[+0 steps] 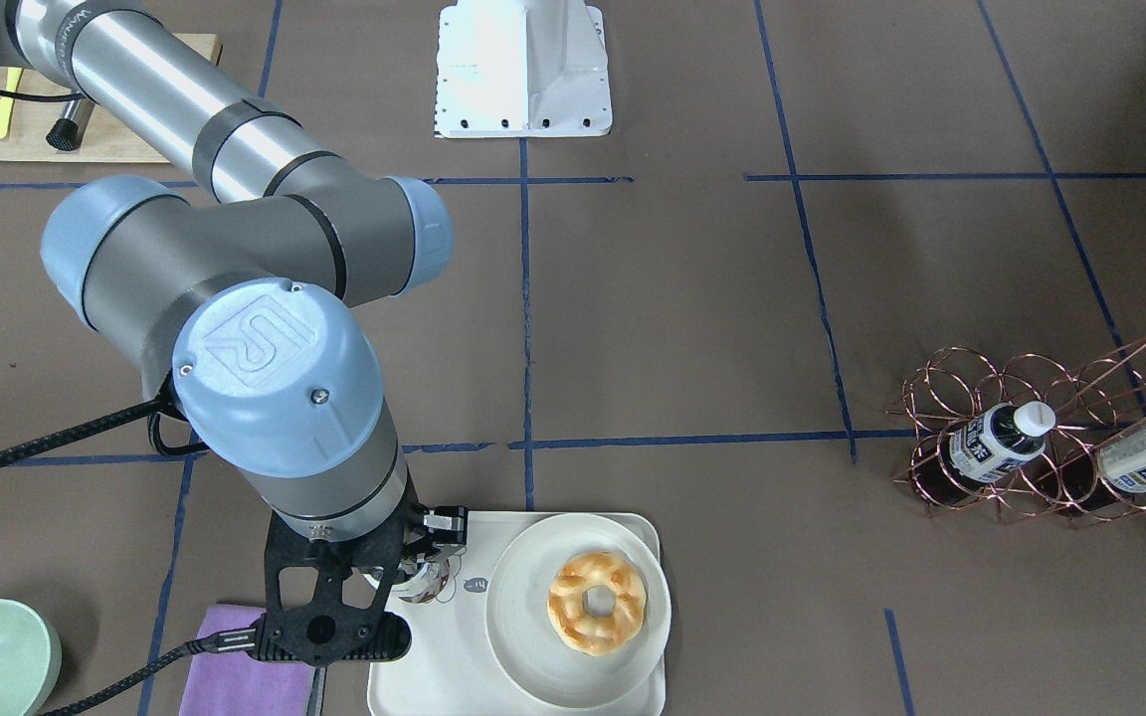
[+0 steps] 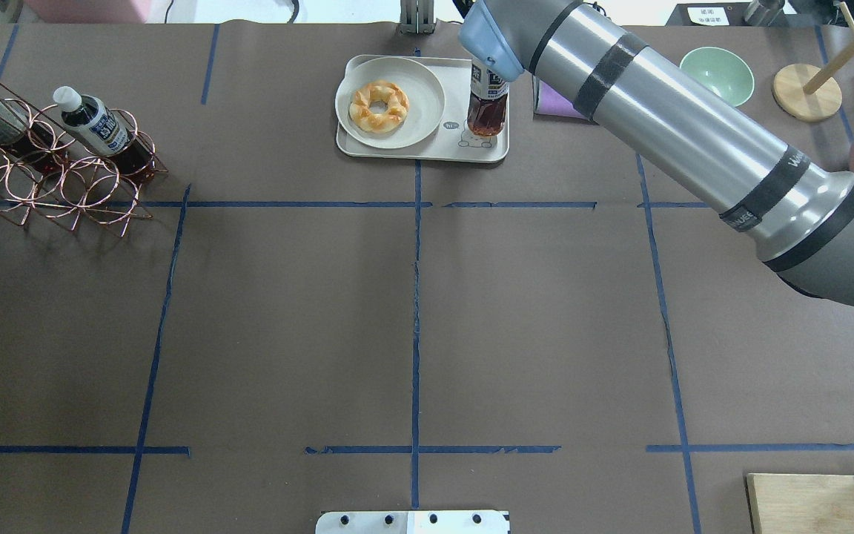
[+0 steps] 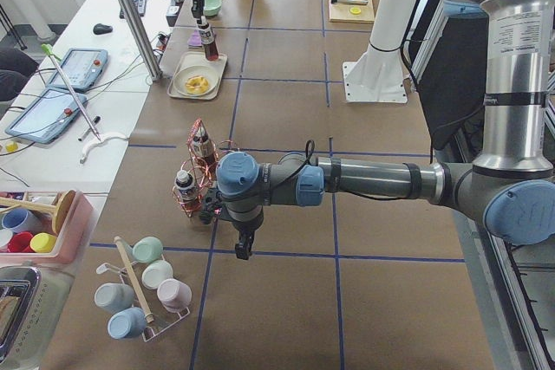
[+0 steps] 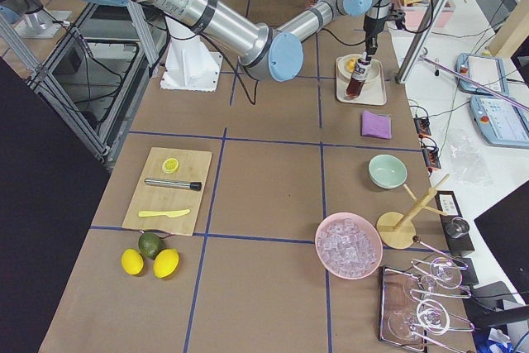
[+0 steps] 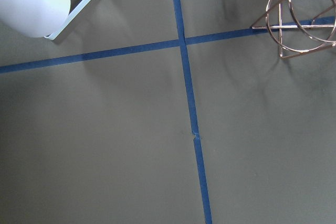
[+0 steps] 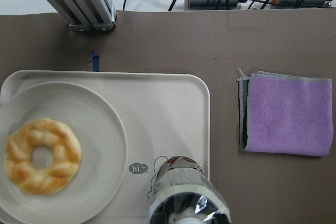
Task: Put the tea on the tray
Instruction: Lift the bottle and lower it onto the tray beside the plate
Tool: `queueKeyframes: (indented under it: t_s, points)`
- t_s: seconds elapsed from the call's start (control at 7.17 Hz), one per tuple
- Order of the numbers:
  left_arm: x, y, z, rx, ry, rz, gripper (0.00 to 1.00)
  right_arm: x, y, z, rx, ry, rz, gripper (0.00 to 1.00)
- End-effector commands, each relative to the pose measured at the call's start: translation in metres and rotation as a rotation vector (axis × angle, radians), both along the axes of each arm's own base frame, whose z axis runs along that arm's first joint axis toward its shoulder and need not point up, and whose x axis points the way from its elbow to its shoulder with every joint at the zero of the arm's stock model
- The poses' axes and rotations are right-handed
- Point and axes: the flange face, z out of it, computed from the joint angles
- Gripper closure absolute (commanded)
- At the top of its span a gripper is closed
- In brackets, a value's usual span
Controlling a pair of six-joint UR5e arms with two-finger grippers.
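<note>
The tea bottle [image 2: 487, 107] stands upright over the bear drawing at the right end of the cream tray [image 2: 427, 152]. My right gripper [image 1: 429, 557] is shut on its top, and the arm hides the fingers in the overhead view. In the right wrist view the bottle [image 6: 184, 195] fills the bottom centre, on the tray [image 6: 168, 108]. Its base rests on the tray. My left gripper [image 3: 245, 247] hangs near the copper rack, and I cannot tell whether it is open or shut.
A round white plate [image 2: 416, 122] with a doughnut [image 2: 379, 104] fills the tray's left part. Two more bottles [image 2: 93, 122] stand in the copper wire rack [image 2: 64, 193] at far left. A purple cloth [image 6: 286, 114] and a green bowl [image 2: 716, 74] lie right of the tray.
</note>
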Motion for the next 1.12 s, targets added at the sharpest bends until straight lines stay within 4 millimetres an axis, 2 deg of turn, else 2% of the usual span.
queueKeyframes:
  t_s: [0.0,0.14,0.28,0.42,0.56,0.7,0.84,0.98]
  points:
    - [0.000,-0.001,-0.001,0.003,0.000,0.000,0.00,-0.007,0.001,0.002,0.003,-0.006,-0.003,0.83]
    - [0.000,-0.001,-0.003,0.006,0.000,0.000,0.00,-0.010,0.002,0.004,0.001,-0.011,0.004,0.62]
    - [0.000,-0.001,-0.003,0.006,0.000,0.000,0.00,-0.013,0.004,0.002,0.000,-0.013,0.004,0.25]
    - [0.000,-0.002,-0.003,0.007,0.000,0.000,0.00,-0.018,0.007,0.005,-0.003,-0.013,-0.003,0.02]
    - [0.000,-0.002,-0.003,0.006,0.000,0.000,0.00,-0.019,0.008,0.001,-0.002,-0.016,-0.003,0.01]
    - [0.000,-0.002,-0.004,0.009,0.000,0.000,0.00,-0.015,0.011,-0.011,0.021,-0.031,-0.003,0.01]
    - [0.000,-0.002,-0.003,0.006,0.000,0.000,0.00,0.001,0.014,-0.031,0.027,-0.071,-0.006,0.01]
    - [0.000,-0.002,0.000,0.001,0.000,0.000,0.00,0.027,0.018,-0.050,0.023,-0.113,-0.008,0.01]
